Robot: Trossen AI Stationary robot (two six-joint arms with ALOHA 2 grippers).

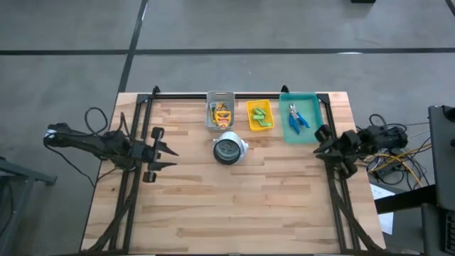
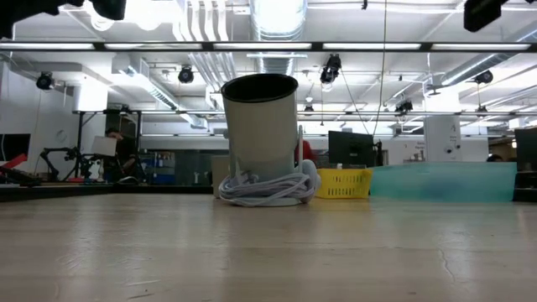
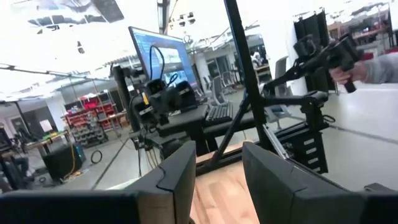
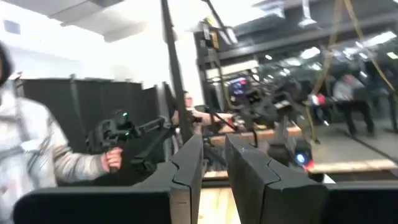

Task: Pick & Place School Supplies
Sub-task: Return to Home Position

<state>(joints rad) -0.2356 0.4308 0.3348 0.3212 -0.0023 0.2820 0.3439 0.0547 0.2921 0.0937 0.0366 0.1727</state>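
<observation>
Three bins stand in a row at the table's far edge. A grey bin holds yellow-and-green crayon boxes. A yellow bin holds light-green sticks. A teal bin holds blue-handled pliers. My left gripper hovers over the table's left part, open and empty, pointing toward the right edge; its bare gap also shows between the fingers in the left wrist view. My right gripper hangs near the right edge below the teal bin, open by a narrow gap, empty.
A round cup with a white cord coiled at its foot stands mid-table in front of the bins. Black frame bars run along the far edge and both sides. A person's hand and sleeve show beyond the table.
</observation>
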